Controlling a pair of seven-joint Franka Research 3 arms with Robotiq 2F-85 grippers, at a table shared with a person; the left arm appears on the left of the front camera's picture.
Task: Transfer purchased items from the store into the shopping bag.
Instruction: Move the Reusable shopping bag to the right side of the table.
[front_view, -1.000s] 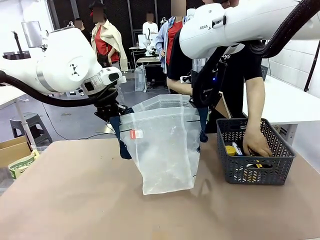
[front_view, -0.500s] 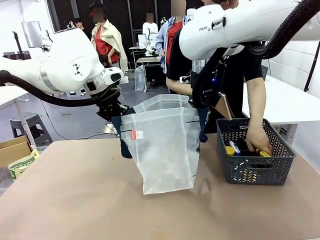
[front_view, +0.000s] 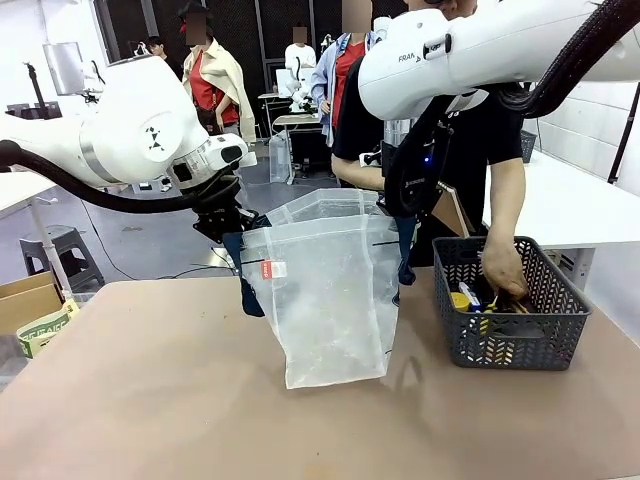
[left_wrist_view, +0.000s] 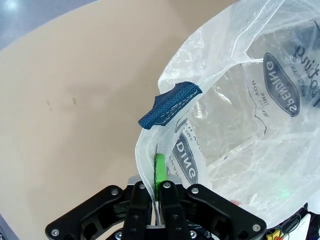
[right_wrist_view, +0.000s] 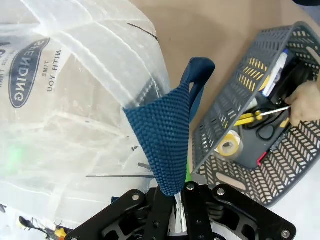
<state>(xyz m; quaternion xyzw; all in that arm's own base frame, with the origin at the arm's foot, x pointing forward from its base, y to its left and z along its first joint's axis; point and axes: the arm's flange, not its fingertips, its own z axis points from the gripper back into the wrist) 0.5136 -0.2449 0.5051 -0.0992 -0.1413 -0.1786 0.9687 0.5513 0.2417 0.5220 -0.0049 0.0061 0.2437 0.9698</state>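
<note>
1. Compared with a second ago, the person's hand (front_view: 503, 270) has come up and moved toward the near-left part of the store (front_view: 510, 345). It was lying low on the goods before. The left arm has stayed still, and the shopping bag (front_view: 330, 300) hangs as before.
2. The left gripper (left_wrist_view: 159, 175) is clenched on the bag's thin rim, with the film pinched against its green pad (left_wrist_view: 160, 167). The right gripper (right_wrist_view: 175, 194) is clenched on the navy handle strap (right_wrist_view: 165, 130) at the opposite side.
3. We judge that the two grips are kept apart so that the mouth stays open and high. The bag is soft film and would fold shut by itself. Its bottom seems to rest on the table (front_view: 150, 400), which carries part of the weight.
4. The purchased items (front_view: 475, 297) are in the store, just to the right of the bag, among them a yellow roll (right_wrist_view: 229, 146). The fingers close around something there, but we cannot tell what. In the front view we see nothing inside the bag.
5. The store stands close to the bag, so the way for the hand is short.
6. The right arm hangs between the person and the bag's mouth, so the hand must pass beside it. The loose strap (left_wrist_view: 167, 102) near the left grip may also droop over the opening.
7. A cardboard box (front_view: 25, 300) stands beyond the table's left edge, well apart from the work.
</note>
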